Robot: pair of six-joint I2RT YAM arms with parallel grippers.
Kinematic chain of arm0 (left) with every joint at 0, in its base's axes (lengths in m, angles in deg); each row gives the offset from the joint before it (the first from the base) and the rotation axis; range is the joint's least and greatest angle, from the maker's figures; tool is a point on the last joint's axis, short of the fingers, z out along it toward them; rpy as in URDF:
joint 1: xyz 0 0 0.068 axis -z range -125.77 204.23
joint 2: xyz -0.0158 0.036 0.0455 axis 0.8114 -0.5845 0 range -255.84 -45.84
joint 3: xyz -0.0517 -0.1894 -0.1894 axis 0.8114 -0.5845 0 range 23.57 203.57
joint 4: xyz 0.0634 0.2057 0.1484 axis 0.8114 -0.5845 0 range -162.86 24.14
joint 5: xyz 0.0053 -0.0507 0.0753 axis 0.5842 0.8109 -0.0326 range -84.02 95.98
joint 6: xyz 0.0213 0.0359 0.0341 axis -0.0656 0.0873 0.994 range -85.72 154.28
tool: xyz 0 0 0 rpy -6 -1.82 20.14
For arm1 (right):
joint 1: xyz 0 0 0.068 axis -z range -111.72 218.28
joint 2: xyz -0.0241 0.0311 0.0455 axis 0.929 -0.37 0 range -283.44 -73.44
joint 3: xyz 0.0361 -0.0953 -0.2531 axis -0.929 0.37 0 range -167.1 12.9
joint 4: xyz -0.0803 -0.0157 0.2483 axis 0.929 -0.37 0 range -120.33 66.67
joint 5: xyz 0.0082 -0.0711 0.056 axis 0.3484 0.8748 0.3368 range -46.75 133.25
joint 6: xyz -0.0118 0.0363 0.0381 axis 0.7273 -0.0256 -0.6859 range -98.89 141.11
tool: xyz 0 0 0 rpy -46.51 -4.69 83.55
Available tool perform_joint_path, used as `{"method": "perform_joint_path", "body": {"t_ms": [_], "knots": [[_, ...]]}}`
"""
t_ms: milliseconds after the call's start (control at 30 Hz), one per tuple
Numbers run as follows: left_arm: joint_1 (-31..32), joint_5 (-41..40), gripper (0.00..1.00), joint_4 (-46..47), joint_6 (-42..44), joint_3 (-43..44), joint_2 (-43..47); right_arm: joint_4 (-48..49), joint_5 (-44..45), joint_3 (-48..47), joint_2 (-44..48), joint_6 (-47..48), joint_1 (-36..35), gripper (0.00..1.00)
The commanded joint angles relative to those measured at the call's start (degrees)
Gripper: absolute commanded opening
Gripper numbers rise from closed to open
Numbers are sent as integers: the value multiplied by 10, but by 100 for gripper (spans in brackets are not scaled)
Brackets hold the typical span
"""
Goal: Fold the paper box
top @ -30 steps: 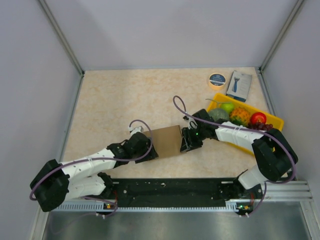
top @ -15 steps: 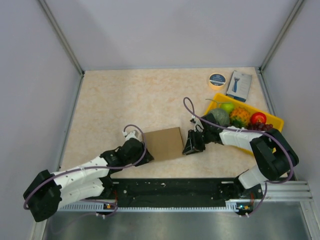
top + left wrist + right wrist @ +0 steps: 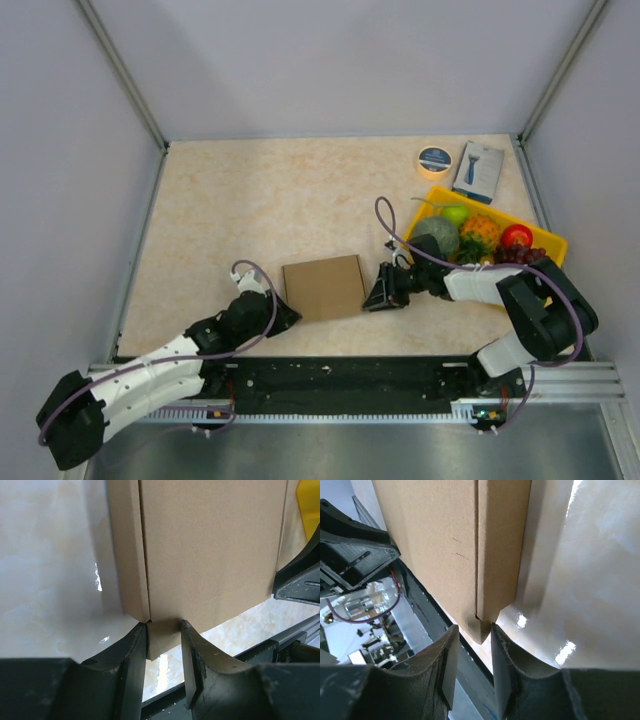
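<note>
Two claws bracket the paper box: left claw grasping its near corner tab, right claw straddling the opposite corner, grip unclear. This likely steadies the box, lying flat on the tabletop between them.

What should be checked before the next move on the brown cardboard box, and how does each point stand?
1. The brown cardboard box lies flat on the beige table: ok.
2. The left gripper has the box's corner tab between its fingers: ok.
3. The right gripper pinches its corner of the box firmly: cannot tell, a gap shows beside one finger.
4. Corner tabs tucked in: not ok, one sticks out at the left gripper.
5. The right arm clears the yellow plastic tray: cannot tell, it passes over the near rim.
</note>
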Motion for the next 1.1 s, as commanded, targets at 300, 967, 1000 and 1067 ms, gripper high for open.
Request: {"method": "perform_joint_path", "body": {"t_ms": [300, 967, 1000, 1067], "knots": [[-2, -33, 19, 108, 4, -82, 91, 245, -92, 67, -23, -96, 35, 10], [-2, -41, 75, -32, -8, -47, 108, 134, -18, 62, 15, -4, 48, 44], [-3, -40, 78, -45, -4, -37, 122, 81, -8, 51, 24, 9, 48, 48], [-3, -38, 81, -92, 5, -23, 135, 35, -3, 38, 51, 51, 48, 50]]}}
